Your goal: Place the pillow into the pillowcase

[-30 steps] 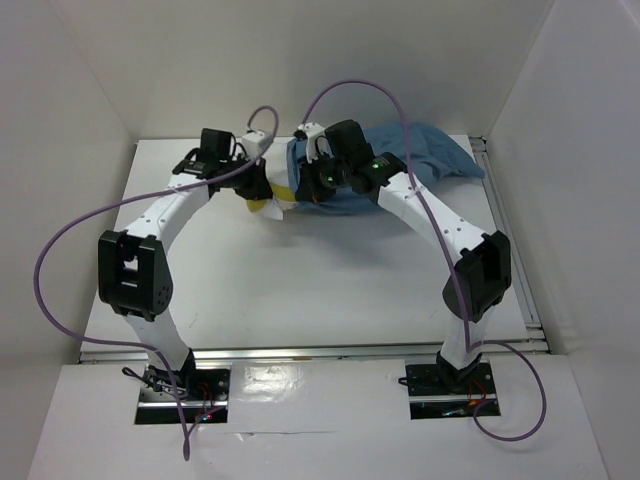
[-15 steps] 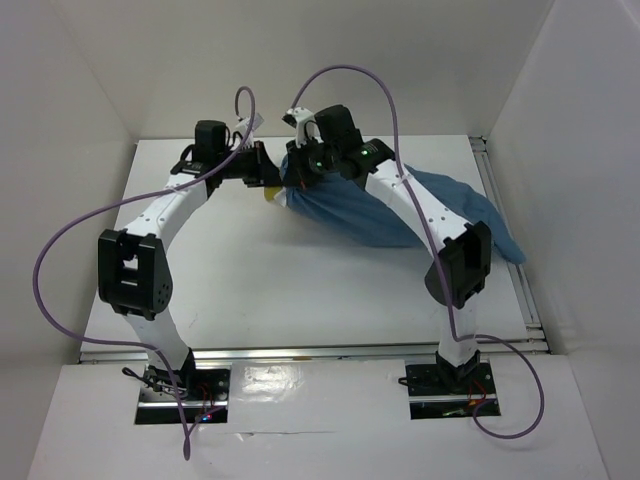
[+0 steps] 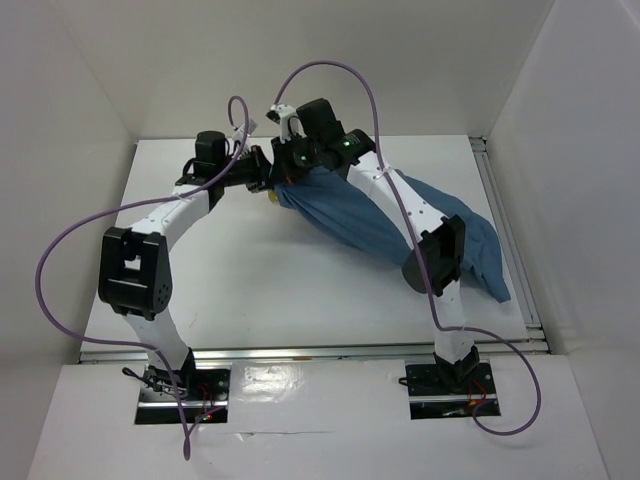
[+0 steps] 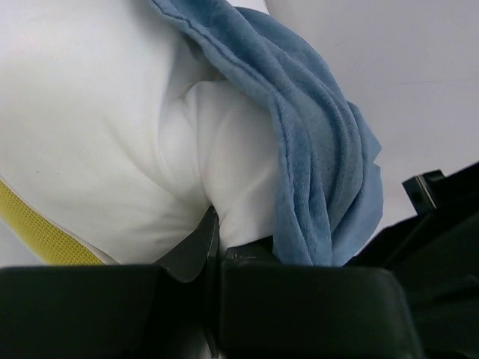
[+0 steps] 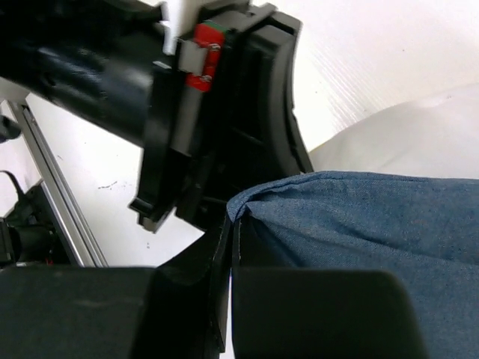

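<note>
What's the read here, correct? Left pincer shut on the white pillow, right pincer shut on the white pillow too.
Not quite. The right pincer is shut on the edge of the blue pillowcase, not on the pillow, as the right wrist view shows. The rest holds: the left pincer is shut on the white pillow.

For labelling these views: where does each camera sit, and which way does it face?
Top external: above, behind the bases, looking down at the table; left arm and right arm show.
Left wrist: looks along its own shut jaws pinching the pillow.
Right wrist: looks along its own jaws, shut on the pillowcase.
Shared: the pillowcase, in all views.
</note>
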You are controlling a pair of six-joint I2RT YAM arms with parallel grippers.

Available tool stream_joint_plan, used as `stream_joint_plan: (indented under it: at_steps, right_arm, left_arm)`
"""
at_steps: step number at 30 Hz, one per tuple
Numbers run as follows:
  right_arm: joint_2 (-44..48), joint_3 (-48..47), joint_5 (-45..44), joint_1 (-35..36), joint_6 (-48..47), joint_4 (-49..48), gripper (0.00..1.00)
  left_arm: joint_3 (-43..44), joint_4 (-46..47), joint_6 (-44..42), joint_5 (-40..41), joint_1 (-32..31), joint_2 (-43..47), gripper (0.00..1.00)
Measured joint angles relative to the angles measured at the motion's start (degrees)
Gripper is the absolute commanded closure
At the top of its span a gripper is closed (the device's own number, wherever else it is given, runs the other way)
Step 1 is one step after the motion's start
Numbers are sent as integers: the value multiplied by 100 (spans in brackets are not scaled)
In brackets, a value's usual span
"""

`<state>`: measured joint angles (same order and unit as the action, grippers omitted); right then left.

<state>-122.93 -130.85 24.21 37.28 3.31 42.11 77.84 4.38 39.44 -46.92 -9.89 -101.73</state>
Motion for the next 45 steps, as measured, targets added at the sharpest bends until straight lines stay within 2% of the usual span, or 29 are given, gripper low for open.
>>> stream_joint_plan:
  at_steps: [6, 15, 19, 21, 22, 24, 26, 27, 31, 36, 43, 44, 45]
  right_arm:
    - [0, -57, 13, 125, -42, 72, 100]
    - [28, -192, -264, 177, -260, 138, 100]
    - [-2, -332, -269, 199, -326, -26, 99]
    - [13, -361, -354, 251, -354, -81, 89]
    - [48, -306, -369, 267, -361, -105, 68]
    - [162, 22, -459, 282, -341, -280, 43]
    - [535, 590, -566, 282, -398, -581, 29]
    - [682, 815, -546, 297, -382, -721, 26]
    - [1320, 1379, -616, 498, -439, -1121, 19]
    - [2214, 1746, -988, 481, -647, -1248, 19]
    - [2872, 2240, -1530, -476, -662, -1176, 19]
    - [2859, 2271, -1545, -634, -592, -1106, 19]
    - [2793, 2282, -1545, -859, -507, -981, 19]
  left_arm:
    - [-321, 601, 710, -195, 4, -15, 100]
    - [-330, 1644, 1740, -726, 4, -326, 100]
    - [-341, 1832, 2028, -940, -33, -455, 100]
    - [-369, 1801, 2028, -1029, -63, -455, 100]
    - [-407, 1777, 1987, -1060, -63, -424, 100]
    - [-507, 1596, 1777, -1095, -55, -330, 100]
    - [-632, 1298, 1480, -1193, -35, -186, 100]
    - [-669, 1071, 1270, -1226, -42, -125, 100]
    - [-684, 219, 400, -1150, -81, 17, 100]
    - [-800, -664, -704, -568, 118, 358, 100]
    - [-1281, -1429, -2302, 953, 50, 1327, 100]
    - [-1355, -1480, -2514, 1182, -2, 1453, 96]
    - [-1480, -1515, -2817, 1475, -94, 1606, 88]
